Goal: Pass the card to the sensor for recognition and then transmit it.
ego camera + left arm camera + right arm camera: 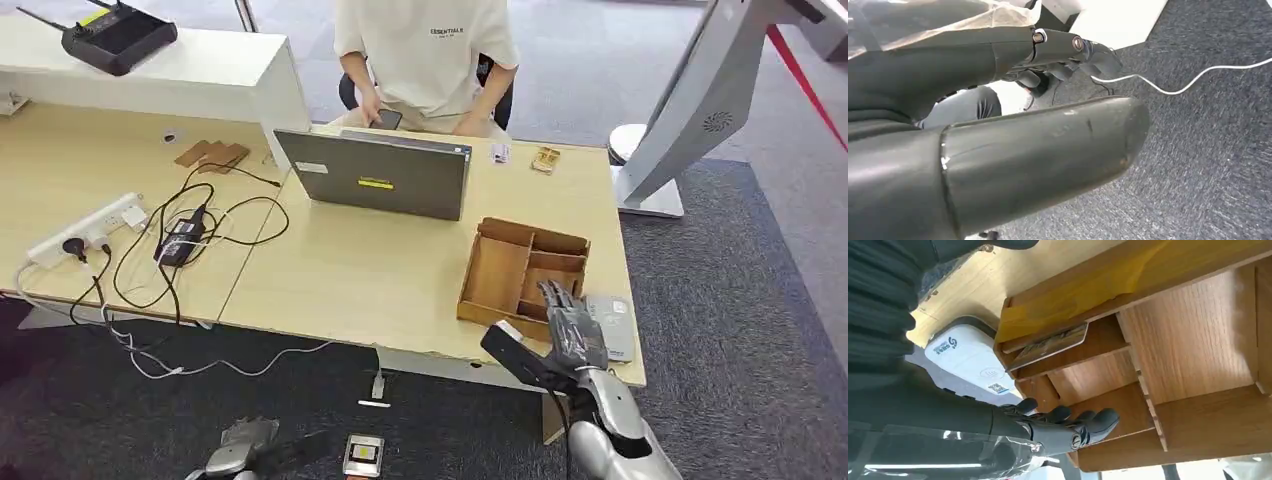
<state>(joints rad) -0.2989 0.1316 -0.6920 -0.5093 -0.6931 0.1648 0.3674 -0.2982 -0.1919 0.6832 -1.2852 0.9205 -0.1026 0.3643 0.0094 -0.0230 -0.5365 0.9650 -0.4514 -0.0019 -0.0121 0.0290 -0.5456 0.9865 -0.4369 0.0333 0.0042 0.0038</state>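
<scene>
Low by the floor, nearest the head camera, the left hand [238,447] hangs over dark carpet below the desk's front edge; the left wrist view shows its fingers [1083,57] extended with nothing between them. Just right of it on the carpet lies a small flat device [362,455] with a yellowish face.

On the desk [350,280], near the left edge, a white power strip [85,230] sits with black cables [175,245] looping toward the middle. An open grey laptop [385,175] stands at the far edge in the middle, its back to the camera, and a person in a pale T-shirt [425,50] sits behind it.

Toward the front right corner stands a wooden organiser tray [520,270] with several compartments. The card [1048,345] lies in one of its narrow compartments at the side closest to the sensor. The right hand [570,325] reaches over the tray's front right corner, fingers [1093,422] extended and slightly apart, gripping nothing and not touching the card. The white card sensor [612,325] lies flat just beside the tray, at the desk's right edge.
</scene>
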